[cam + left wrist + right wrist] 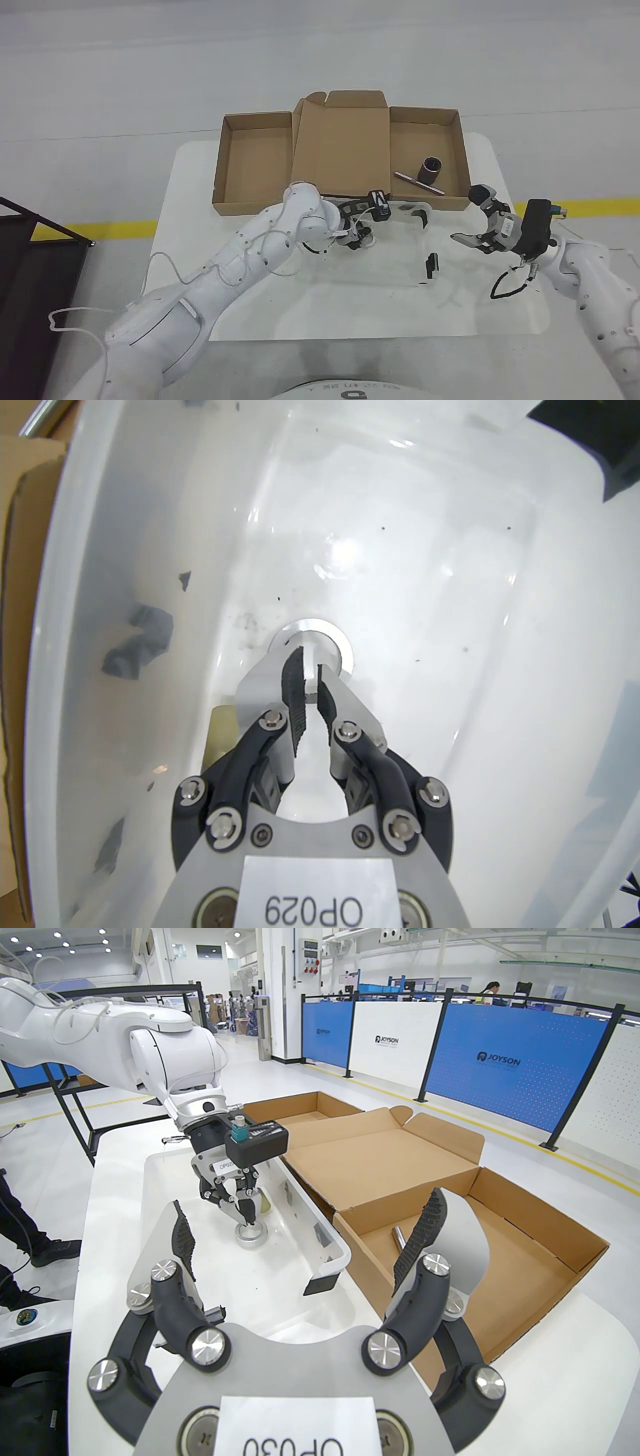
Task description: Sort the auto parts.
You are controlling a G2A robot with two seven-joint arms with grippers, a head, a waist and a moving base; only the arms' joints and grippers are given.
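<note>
Left gripper [311, 680] inside clear bin [65, 650], clamped on rim of metal ring [310, 627] at bin floor. Right gripper [306, 1203] spread wide, near cardboard box [250, 165] — rod [418, 182] and dark cylinder [431, 166] in its right compartment.

1. The left arm [250, 250], lower left in the top view: glossy white rounded shells with thin white cables looping alongside.
2. The left pincer [307, 667]: silver fingers, black ribbed pads, black links, silver screws and a white printed label.
3. The right pincer [307, 1203]: the same build.
</note>
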